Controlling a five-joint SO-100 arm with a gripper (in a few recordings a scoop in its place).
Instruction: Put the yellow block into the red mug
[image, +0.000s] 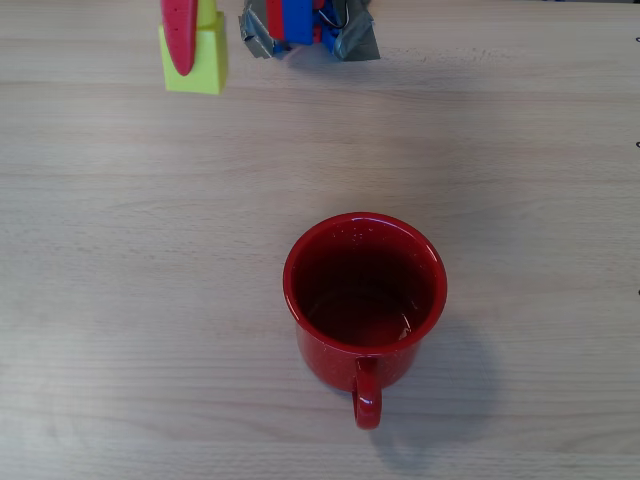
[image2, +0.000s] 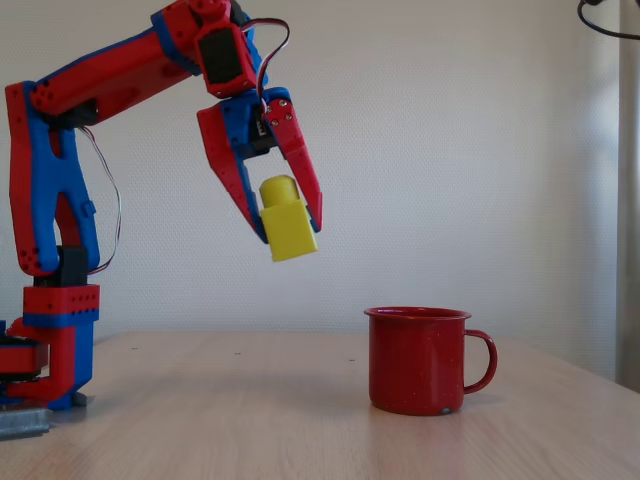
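Observation:
The yellow block (image2: 287, 222) hangs high in the air, tilted, stud pointing up-left. My red and blue gripper (image2: 290, 224) is shut on it, one finger on each side. In the overhead view the yellow block (image: 200, 62) shows at the top left with a red finger (image: 179, 35) lying across it. The red mug (image2: 417, 358) stands upright on the table, to the right of and well below the block, handle to the right. From overhead the red mug (image: 365, 290) sits at the centre, handle towards the bottom edge, and its dark inside holds nothing.
The arm's base (image2: 50, 365) stands at the table's left end in the fixed view; in the overhead view it (image: 305, 25) is taped down at the top edge. Bare light wood table (image: 120, 250) surrounds the mug.

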